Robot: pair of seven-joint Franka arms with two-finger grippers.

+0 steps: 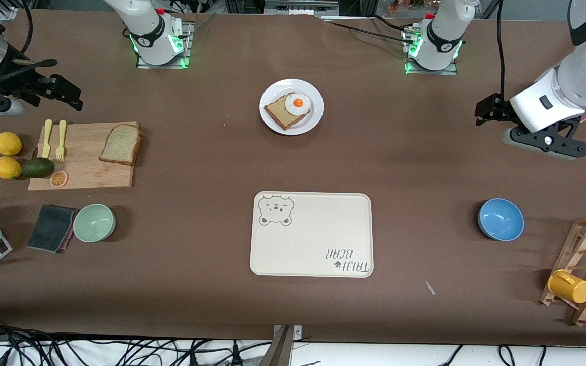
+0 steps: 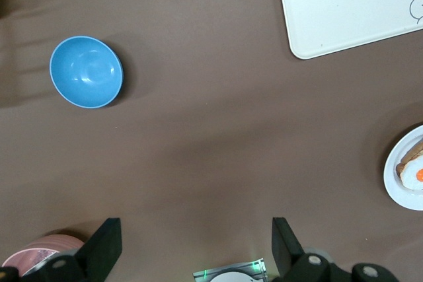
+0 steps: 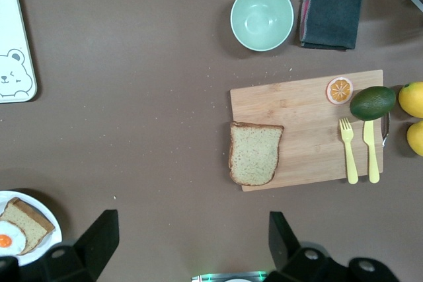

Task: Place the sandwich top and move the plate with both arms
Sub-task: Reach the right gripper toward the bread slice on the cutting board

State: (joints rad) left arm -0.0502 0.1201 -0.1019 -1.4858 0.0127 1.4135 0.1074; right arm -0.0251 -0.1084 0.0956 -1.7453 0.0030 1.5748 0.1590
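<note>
The sandwich top (image 1: 121,144) (image 3: 255,152), a light tan speckled slice, lies flat on a wooden cutting board (image 1: 85,165) at the right arm's end of the table. The white plate (image 1: 276,93) (image 2: 391,177) (image 3: 45,250) sits mid-table near the arm bases and carries a darker slice (image 1: 284,114) with a fried egg (image 1: 298,103). My right gripper (image 1: 69,94) (image 3: 193,222) hangs open over bare table beside the board, holding nothing. My left gripper (image 1: 484,114) (image 2: 197,229) hangs open and empty over the left arm's end of the table.
A cream bear-print tray (image 1: 313,239) lies nearer the front camera than the plate. A green bowl (image 1: 94,222) and dark cloth (image 1: 51,227) lie near the board. The board also holds a fork, knife, avocado and orange slice. A blue bowl (image 1: 500,219) and a mug rack (image 1: 585,269) are at the left arm's end.
</note>
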